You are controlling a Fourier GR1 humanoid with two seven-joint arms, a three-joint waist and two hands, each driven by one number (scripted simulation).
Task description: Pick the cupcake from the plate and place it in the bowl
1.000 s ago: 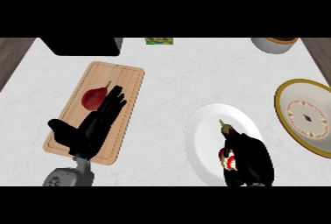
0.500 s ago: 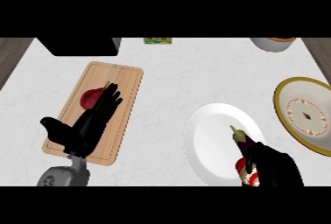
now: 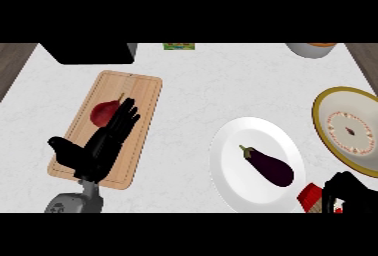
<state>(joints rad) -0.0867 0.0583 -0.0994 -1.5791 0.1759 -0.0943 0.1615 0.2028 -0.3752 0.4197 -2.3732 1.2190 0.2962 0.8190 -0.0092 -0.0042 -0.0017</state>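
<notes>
The cupcake (image 3: pixel 313 198), with a red wrapper and white top, is in my right hand (image 3: pixel 353 194), whose fingers are curled round it and hide much of it. It hangs just off the lower right rim of the white plate (image 3: pixel 238 150). A dark purple eggplant (image 3: pixel 269 166) lies on the plate. The bowl (image 3: pixel 328 106), yellow-rimmed with a patterned inside, stands at the right edge, up and to the right of my right hand. My left hand (image 3: pixel 103 144) rests open over the wooden cutting board (image 3: pixel 145 95) at the left.
A red pear-like fruit (image 3: pixel 102 112) lies on the cutting board, partly under my left fingers. A black appliance (image 3: pixel 88 52) sits at the back left, a small green item (image 3: pixel 179 46) at the back middle, and a pale pot (image 3: pixel 314 49) at the back right.
My right hand has carried the cupcake off the plate toward the lower right, uncovering the eggplant. The left hand has barely moved.
</notes>
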